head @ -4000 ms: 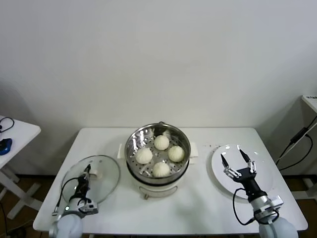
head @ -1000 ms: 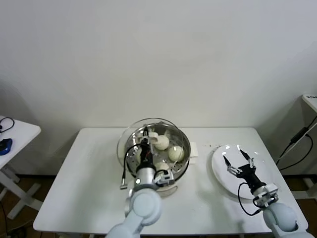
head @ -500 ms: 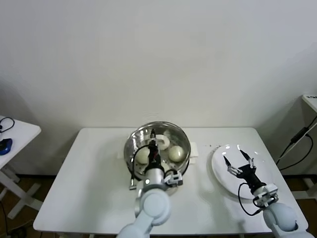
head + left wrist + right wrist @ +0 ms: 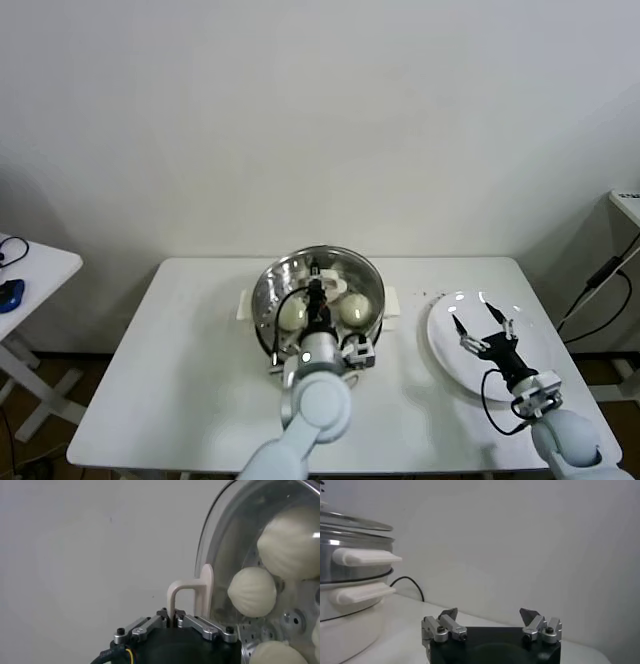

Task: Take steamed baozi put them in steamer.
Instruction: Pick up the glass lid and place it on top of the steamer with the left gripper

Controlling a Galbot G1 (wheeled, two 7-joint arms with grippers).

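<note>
At the middle of the white worktop (image 4: 180,380) stood the steamer (image 4: 268,295), and the steamed baozi (image 4: 356,309) were already lying inside it on the perforated tray; the left wrist view showed four of them through glass, one only in part, while the head view gave two clearly and hid the rest behind the arm. The left hand (image 4: 316,291) hung directly over the pot, its fingers pinched shut on the white handle (image 4: 189,596) of the glass lid (image 4: 235,540), which it held over the steamer's mouth; from the right wrist view the lid seemed to sit on or just above the rim, though whether it had fully seated could not be told. The right hand (image 4: 482,327) waited well off to the right above the white plate (image 4: 545,345), its fingers spread wide and holding nothing, and the plate carried no buns. Judged from this, the loading itself looked complete, since nothing remained on the plate to move. What appeared left was small: settling the lid squarely on the steamer, letting go of its handle, and drawing the left arm back clear of the pot.
</note>
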